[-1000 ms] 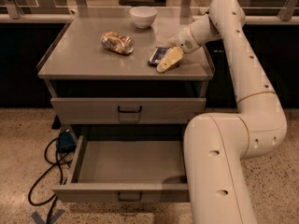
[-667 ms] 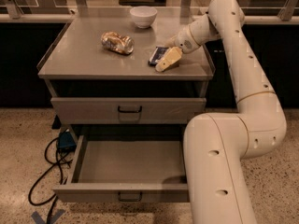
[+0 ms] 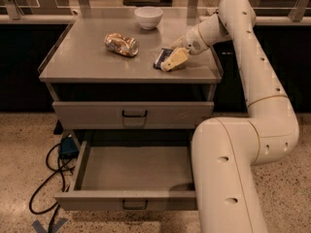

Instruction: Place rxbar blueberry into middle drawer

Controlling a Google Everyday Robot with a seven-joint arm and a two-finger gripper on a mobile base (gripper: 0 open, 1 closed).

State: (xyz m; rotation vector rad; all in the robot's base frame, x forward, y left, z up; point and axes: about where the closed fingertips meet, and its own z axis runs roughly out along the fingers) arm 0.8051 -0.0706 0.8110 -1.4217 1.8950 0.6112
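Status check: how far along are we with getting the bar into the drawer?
Done: the wide shallow grey metal drawer stands pulled open. In hand: the gripper is at the small dark-blue wrapped bar on the grey cabinet top. Left: lifting it, carrying it down, releasing it inside.

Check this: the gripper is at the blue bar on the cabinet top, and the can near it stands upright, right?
No: the camera view shows the can lying on its side. The gripper is at the blue bar on the cabinet top, as you said.
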